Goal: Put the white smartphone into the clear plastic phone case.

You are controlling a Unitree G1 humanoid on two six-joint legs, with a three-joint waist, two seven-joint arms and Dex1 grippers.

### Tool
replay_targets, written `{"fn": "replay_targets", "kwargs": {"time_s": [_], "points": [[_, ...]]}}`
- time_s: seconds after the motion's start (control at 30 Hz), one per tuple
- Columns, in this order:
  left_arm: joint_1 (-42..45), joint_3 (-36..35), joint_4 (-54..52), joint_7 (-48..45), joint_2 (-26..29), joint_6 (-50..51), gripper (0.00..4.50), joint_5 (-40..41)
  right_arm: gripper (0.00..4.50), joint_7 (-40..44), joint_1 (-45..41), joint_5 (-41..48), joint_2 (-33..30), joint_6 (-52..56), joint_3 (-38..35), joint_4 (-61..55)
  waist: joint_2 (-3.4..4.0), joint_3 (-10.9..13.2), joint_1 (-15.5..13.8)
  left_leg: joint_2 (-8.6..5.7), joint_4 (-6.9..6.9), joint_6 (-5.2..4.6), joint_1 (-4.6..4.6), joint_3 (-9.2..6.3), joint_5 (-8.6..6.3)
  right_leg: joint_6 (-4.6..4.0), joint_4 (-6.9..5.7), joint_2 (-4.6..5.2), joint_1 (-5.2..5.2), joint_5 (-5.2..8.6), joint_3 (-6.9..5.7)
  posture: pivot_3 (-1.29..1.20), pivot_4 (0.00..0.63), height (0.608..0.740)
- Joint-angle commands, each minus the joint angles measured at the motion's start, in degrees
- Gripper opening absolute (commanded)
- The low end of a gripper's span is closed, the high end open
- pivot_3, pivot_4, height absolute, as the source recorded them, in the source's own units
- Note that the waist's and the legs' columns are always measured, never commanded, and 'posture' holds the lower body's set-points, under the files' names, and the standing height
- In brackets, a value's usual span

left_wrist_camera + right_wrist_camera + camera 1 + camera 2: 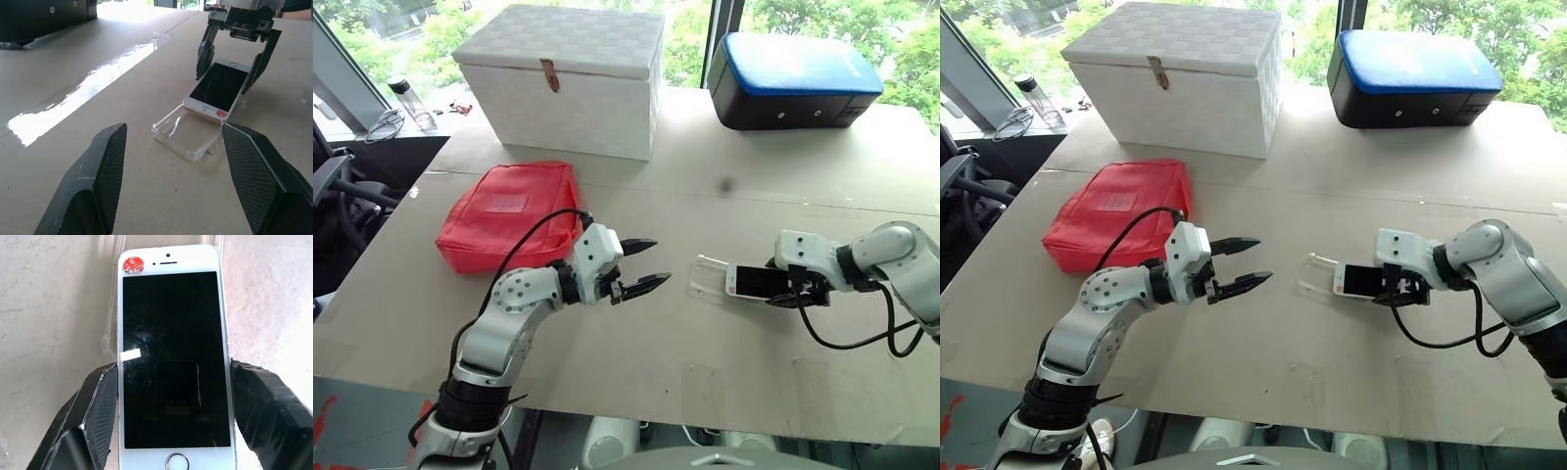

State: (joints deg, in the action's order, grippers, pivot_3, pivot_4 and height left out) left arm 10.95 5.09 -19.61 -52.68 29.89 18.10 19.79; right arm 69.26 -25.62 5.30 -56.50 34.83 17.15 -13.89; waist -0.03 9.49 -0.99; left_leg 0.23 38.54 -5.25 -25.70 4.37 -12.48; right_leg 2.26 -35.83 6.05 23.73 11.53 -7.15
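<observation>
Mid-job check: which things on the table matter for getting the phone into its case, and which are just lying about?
Job: white smartphone, held at its edges by the right gripper; clear plastic phone case; left gripper, open.

Lying about: red pouch; white box; blue-topped black case.

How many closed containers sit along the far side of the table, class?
2: a white woven box at far left-centre, behind the red pouch, and a blue-topped black case at far right. Others may lie beyond view.
</observation>
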Motion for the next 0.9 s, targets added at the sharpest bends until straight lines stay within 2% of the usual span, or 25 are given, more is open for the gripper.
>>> {"fn": "replay_targets", "kwargs": {"time_s": [0.03,0.17,0.4,0.6,0.9], "points": [[-0.4,0.1,-1.2,0.2,0.3,-1.3,3.09,0.2,2.93,-0.1,0.4,2.6,-1.8,3.4,-4.8,-4.5,0.00,0.0,0.0,0.00,0.00,0.00,0.00,0.00,0.00,0.00,0.00,0.00,0.00,0.00,0.01,0.00,0.150,0.740],[-0.3,0.1,-0.9,0.0,0.3,-1.4,3.09,0.3,2.93,0.2,0.9,5.6,-2.7,8.1,-5.9,-8.5,0.00,0.0,0.0,0.00,-0.02,0.00,0.00,-0.02,0.00,-0.02,0.01,0.02,0.01,-0.01,0.00,0.00,0.150,0.740],[0.3,0.1,-0.6,-0.2,0.3,-1.3,3.09,0.4,2.93,-2.6,0.8,5.3,-1.7,12.8,-3.5,-8.9,0.00,0.0,0.0,0.00,-0.03,0.00,0.00,-0.01,-0.01,-0.01,0.01,0.05,0.07,0.01,0.00,0.00,0.150,0.740],[0.4,0.3,-1.4,0.6,0.0,-0.6,3.09,0.4,2.93,-4.1,2.7,4.6,-2.5,13.5,-1.9,-8.5,0.00,0.0,0.0,0.00,-0.06,0.00,-0.01,0.00,-0.01,-0.02,0.02,0.05,0.08,0.00,0.00,0.00,0.150,0.740],[0.9,0.4,-2.0,1.3,-0.1,0.3,3.09,0.6,2.93,-5.0,-0.3,3.1,-1.1,15.1,1.9,-7.2,0.00,0.0,0.1,0.00,-0.06,0.00,0.01,0.00,-0.01,0.02,0.02,0.04,0.08,0.03,0.00,0.00,0.150,0.740]]}}
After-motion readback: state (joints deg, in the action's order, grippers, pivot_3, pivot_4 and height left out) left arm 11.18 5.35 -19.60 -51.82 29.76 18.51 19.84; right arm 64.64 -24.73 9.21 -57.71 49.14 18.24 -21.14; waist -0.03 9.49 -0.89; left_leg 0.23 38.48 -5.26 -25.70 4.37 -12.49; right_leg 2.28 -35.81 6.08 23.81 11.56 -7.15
